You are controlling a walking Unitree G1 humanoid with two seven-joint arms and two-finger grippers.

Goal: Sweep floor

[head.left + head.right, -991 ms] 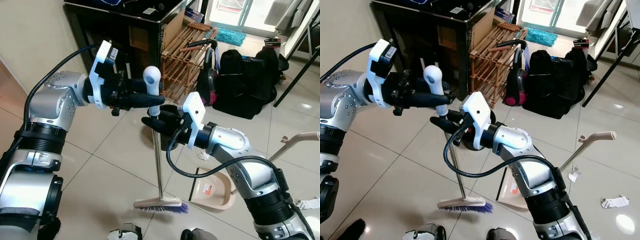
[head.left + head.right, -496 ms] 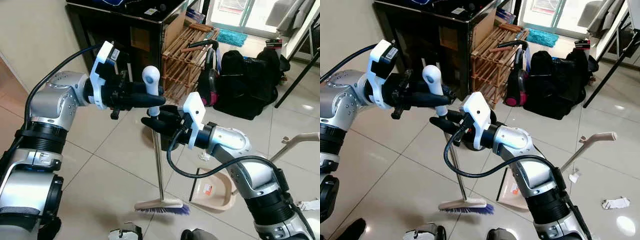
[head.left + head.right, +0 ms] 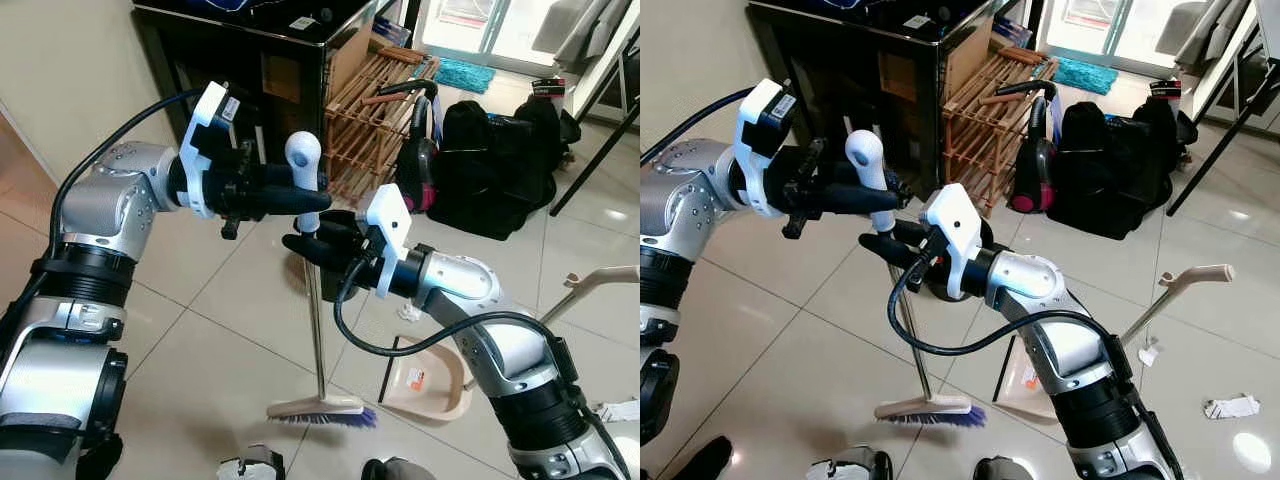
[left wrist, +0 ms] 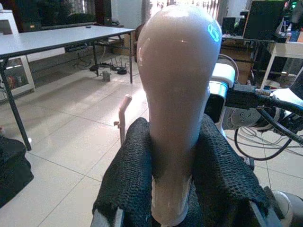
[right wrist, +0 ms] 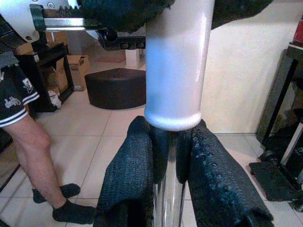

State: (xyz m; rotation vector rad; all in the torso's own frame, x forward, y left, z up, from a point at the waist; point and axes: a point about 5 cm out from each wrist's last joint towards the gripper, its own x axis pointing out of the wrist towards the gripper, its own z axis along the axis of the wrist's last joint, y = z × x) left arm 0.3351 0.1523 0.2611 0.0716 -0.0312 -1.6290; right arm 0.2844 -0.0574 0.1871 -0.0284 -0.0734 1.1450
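Note:
A broom stands upright before me: white grip [image 3: 304, 158], shiny metal pole [image 3: 315, 320], and a beige head with purple bristles [image 3: 322, 410] resting on the tiled floor. My left gripper [image 3: 308, 201] is shut on the white grip near its top, as the left wrist view shows [image 4: 174, 156]. Just below it, my right gripper [image 3: 300, 246] is shut on the metal pole [image 5: 169, 184]. A beige dustpan [image 3: 425, 385] lies on the floor right of the broom head, its long handle [image 3: 600, 280] rising to the right. Paper scraps [image 3: 1228, 405] lie further right.
A dark cabinet [image 3: 250, 50] and a wooden rack [image 3: 365, 110] stand behind the broom. Black bags and a vacuum [image 3: 480, 160] sit to the right. A person's legs in dark socks [image 5: 42, 161] appear in the right wrist view. A table [image 4: 57, 38] stands further off.

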